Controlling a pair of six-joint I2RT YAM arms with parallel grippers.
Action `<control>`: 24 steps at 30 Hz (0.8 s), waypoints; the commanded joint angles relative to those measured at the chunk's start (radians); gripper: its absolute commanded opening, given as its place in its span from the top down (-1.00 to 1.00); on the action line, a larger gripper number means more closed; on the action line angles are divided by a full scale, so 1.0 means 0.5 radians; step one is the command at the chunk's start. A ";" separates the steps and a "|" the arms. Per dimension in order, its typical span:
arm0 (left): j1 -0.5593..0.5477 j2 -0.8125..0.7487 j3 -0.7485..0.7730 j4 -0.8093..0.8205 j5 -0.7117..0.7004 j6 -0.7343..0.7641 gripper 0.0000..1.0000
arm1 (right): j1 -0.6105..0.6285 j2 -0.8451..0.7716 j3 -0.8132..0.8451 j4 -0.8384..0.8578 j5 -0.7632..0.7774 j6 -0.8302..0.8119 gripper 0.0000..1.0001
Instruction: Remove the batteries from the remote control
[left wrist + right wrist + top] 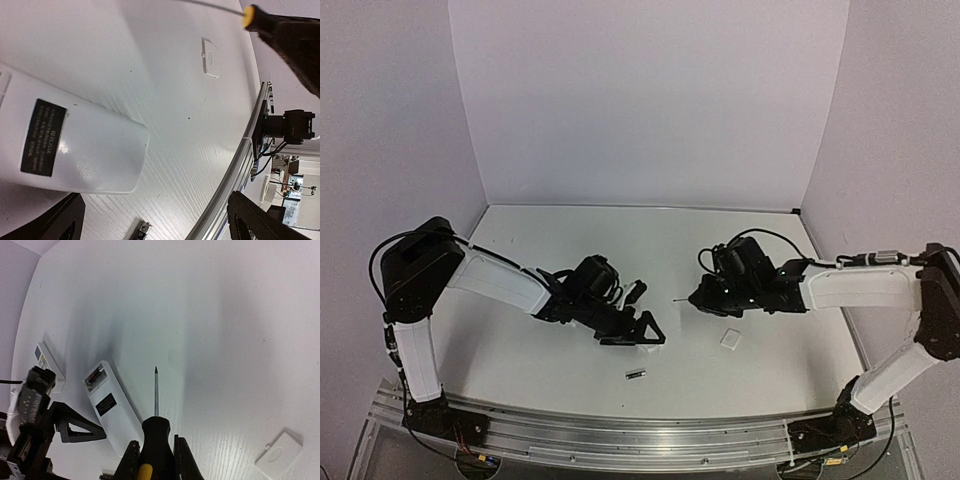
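Observation:
The white remote control (114,410) lies back-up on the table, its battery bay (95,378) uncovered, with something dark inside. My left gripper (155,222) hangs open over the remote's (75,145) closed end, holding nothing. One of the batteries (636,374) lies loose on the table near the front edge, and it shows between the left fingers (140,230). My right gripper (156,457) is shut on the black-and-yellow screwdriver (158,437). Its tip (156,371) points past the remote's side without touching it.
The small white cover piece (730,340) lies flat to the right of the remote, also seen as the cover (278,455). A second white slab with a label (49,361) lies beyond the remote. The table's metal front rail (235,165) runs close by.

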 commanded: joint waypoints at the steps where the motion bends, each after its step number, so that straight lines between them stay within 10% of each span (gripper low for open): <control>1: -0.064 0.110 0.142 0.136 -0.071 -0.063 -0.99 | -0.008 -0.329 -0.128 -0.077 0.294 0.020 1.00; 12: -0.122 0.133 0.337 0.033 -0.145 -0.019 -0.99 | -0.006 -0.702 -0.297 -0.209 0.261 0.023 1.00; 24: 0.083 -0.812 -0.073 -0.563 -0.652 0.040 -0.99 | 0.030 -0.582 -0.081 -0.390 -0.178 -0.136 1.00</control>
